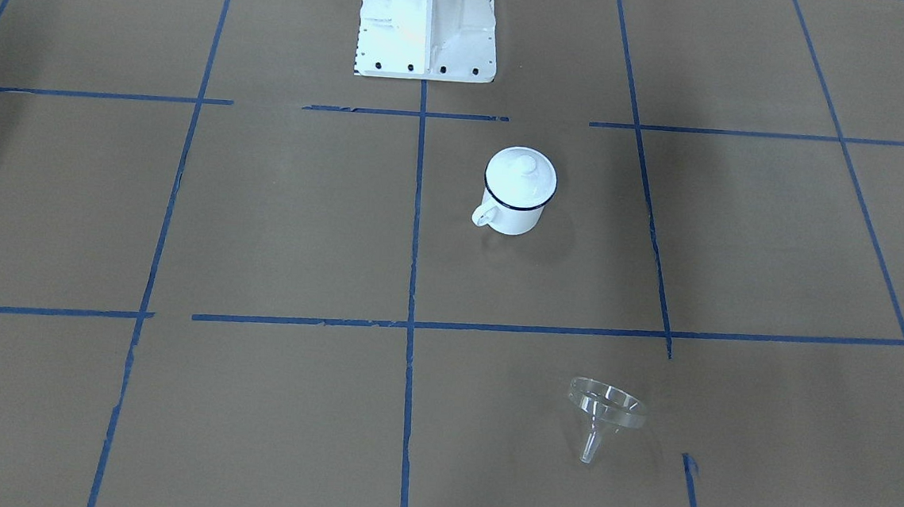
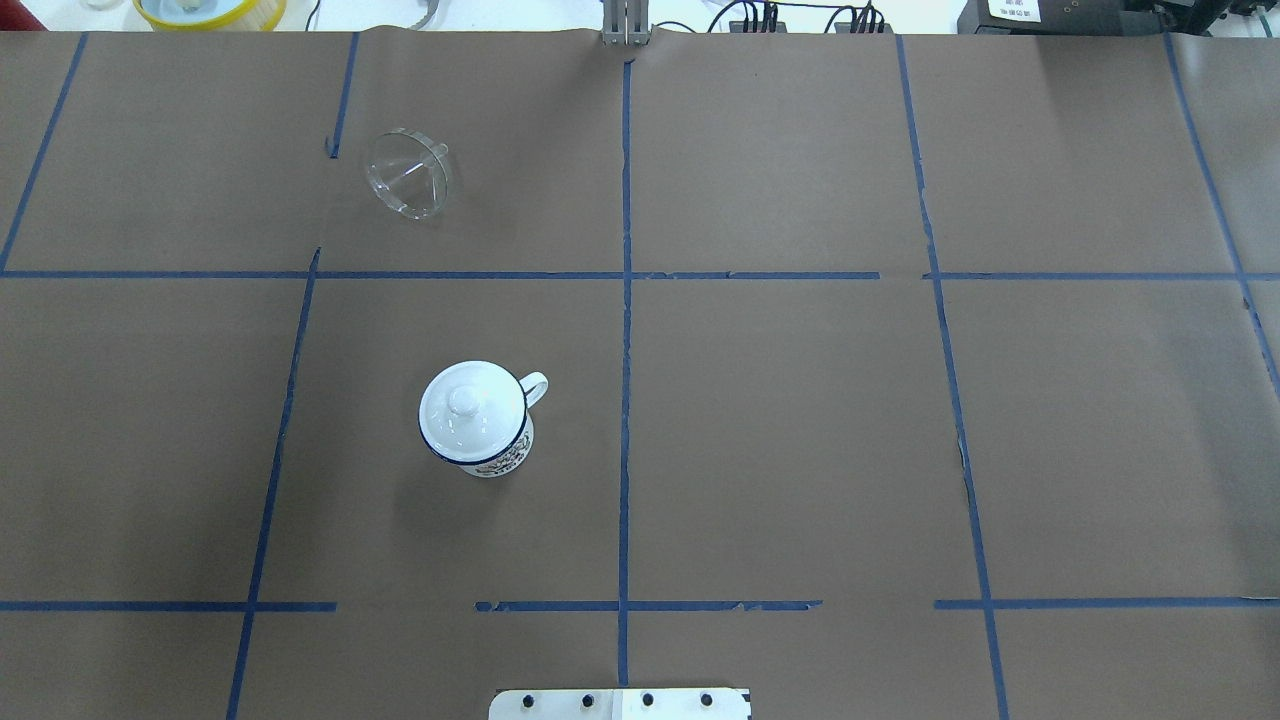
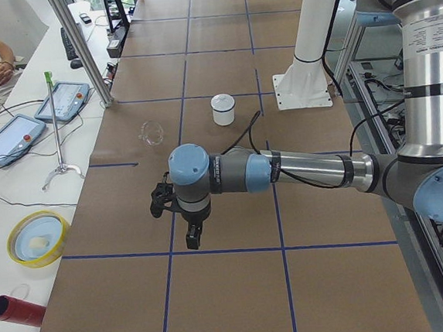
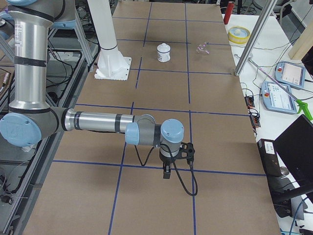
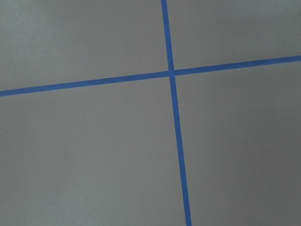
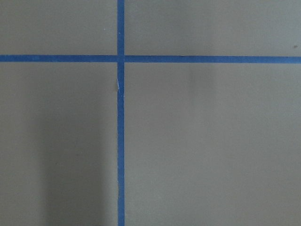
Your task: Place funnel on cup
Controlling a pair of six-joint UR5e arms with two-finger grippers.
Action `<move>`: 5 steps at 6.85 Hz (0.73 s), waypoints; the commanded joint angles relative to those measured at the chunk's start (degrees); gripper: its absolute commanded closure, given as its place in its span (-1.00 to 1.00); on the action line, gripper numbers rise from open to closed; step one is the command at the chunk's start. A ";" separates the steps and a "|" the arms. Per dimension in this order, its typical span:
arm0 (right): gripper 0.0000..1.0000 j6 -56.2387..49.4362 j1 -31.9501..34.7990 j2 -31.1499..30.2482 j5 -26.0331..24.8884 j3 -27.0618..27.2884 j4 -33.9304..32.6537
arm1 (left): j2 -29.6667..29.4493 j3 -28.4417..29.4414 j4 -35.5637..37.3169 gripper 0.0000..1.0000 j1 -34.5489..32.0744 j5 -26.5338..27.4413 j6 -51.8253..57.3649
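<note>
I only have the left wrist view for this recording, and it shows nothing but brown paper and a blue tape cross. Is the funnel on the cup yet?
Observer: No. The funnel lies on its side on the table, apart from the cup.
Operator: Is the cup open to take it?
Observer: No, a white knobbed lid sits on top of it.
Operator: And where is the left gripper?
Observer: The left gripper hangs over a bare part of the table, away from both. Only the side view shows it, so I cannot tell whether it is open.
</note>
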 commanded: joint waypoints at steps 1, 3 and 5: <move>-1.00 0.00 0.00 0.00 0.00 0.00 0.00 | -11.47 0.84 -1.94 -1.00 -0.05 3.09 0.12; -1.00 0.00 0.00 0.00 0.00 0.00 0.00 | -13.20 -2.38 -5.98 -1.00 -0.05 3.12 -13.74; -1.00 0.00 0.00 0.00 0.00 0.00 0.00 | -12.41 -2.66 -16.61 -1.00 9.19 -2.12 -19.01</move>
